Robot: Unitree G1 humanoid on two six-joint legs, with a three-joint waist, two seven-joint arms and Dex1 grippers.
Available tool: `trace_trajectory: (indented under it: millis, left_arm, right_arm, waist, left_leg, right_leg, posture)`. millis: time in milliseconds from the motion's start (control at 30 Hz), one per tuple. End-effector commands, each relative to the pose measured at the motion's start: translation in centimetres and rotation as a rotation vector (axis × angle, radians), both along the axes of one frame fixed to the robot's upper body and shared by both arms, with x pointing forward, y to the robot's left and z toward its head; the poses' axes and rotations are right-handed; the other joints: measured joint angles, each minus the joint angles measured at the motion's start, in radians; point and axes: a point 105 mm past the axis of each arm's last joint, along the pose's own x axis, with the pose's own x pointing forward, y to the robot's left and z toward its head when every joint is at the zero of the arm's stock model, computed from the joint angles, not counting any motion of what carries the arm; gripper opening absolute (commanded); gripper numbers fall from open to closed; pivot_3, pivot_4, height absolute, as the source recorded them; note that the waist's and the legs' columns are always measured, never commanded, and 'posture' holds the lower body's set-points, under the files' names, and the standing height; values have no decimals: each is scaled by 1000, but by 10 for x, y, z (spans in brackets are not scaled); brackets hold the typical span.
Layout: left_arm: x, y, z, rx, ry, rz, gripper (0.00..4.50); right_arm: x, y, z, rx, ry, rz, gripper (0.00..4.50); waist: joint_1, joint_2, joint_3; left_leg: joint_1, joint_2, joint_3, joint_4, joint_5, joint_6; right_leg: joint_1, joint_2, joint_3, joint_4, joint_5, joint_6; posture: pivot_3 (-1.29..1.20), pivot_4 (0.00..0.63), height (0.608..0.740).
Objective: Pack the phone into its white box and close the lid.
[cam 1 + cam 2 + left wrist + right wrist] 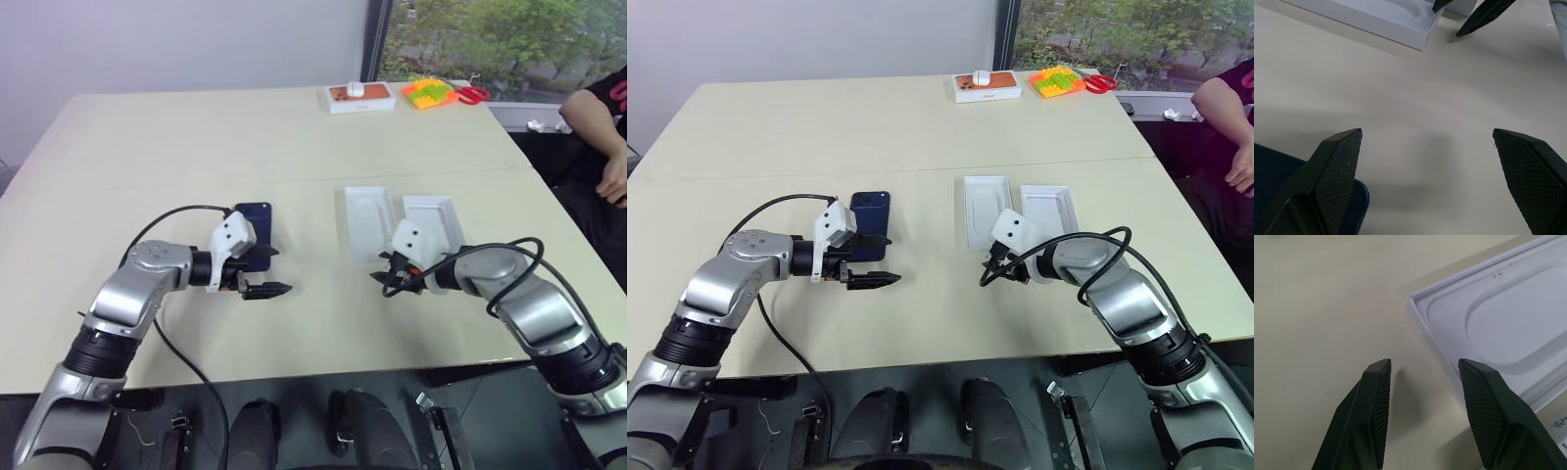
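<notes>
phone [869, 225] flat on counter [921, 127] beside left gripper [867, 281], fingers wide open, empty. right gripper [999, 274] fingers partly open, empty, at white box [986, 210] corner.

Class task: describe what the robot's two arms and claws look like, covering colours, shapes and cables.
Both arms are silver-grey metal with black joint bands. Each wrist carries a white angular housing. Each claw, left claw and right claw, has two black tapering fingers with cross-hatched pads. A black cable loops along each arm.

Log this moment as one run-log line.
phone: on table, unpacked | left gripper: open, empty, by phone | right gripper: open, empty, by white tray | lid: not on
</notes>
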Motion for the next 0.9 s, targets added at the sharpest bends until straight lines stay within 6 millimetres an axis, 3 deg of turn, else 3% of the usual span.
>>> trace_trajectory:
  millis: [33, 100, 167, 200, 433, 567, 667, 900]
  left_arm:
    - [-2, -1, 8, -10, -36, -3, 4500]
    - [-1, 0, 9, -13, -36, 2, 4500]
    - [-1, 0, 9, -15, -37, 5, 4500]
    - [0, 0, 9, -16, -37, 6, 4500]
    - [1, 1, 11, -18, -39, 14, 4500]
    - [4, 7, 12, -10, -43, 36, 4500]
    - [6, 11, 14, -7, -46, 46, 4500]
    - [8, 15, 15, -1, -51, 59, 4500]
  right_arm:
    - [1, -1, 2, -35, -21, 45, 2034]
    - [0, -1, 1, -50, -32, 71, 1440]
    - [-1, -1, 0, -77, -57, 102, 321]
    - [-2, 0, 0, -84, -63, 118, 29]
    - [-12, 9, 7, -74, -99, 222, 29]
    - [-42, 18, 10, -55, -36, 380, 29]
    - [-53, 18, 8, -79, -12, 437, 29]
    - [-55, 9, 2, -135, -19, 471, 29]
  waist:
    - [0, 0, 0]
    - [0, 0, 0]
    - [0, 0, 0]
    - [0, 0, 0]
    - [0, 0, 0]
    - [1, 0, 0]
    - [0, 0, 0]
    - [0, 0, 0]
  left_leg:
    - [0, 0, 0, 0, 0, 0]
    - [0, 0, 0, 0, 0, 0]
    - [0, 0, 0, 0, 0, 0]
    - [0, 0, 0, 0, 0, 0]
    - [0, 0, 0, 0, 0, 0]
    - [0, 0, 0, 0, 0, 0]
    - [0, 0, 0, 0, 0, 0]
    - [1, 0, 0, 1, 0, 0]
  right_leg:
    - [0, 0, 0, 0, 0, 0]
    - [0, 0, 0, 0, 0, 0]
    - [0, 0, 0, 0, 0, 0]
    - [0, 0, 0, 0, 0, 0]
    - [0, 0, 0, 0, 0, 0]
    - [0, 0, 0, 0, 0, 0]
    - [0, 0, 0, 0, 0, 0]
    - [1, 0, 0, 0, 0, 0]
  posture:
    - [0, 150, 740]
    - [0, 150, 740]
    - [0, 150, 740]
    - [0, 150, 740]
    - [0, 150, 740]
    - [0, 150, 740]
    - [0, 150, 740]
    - [0, 150, 740]
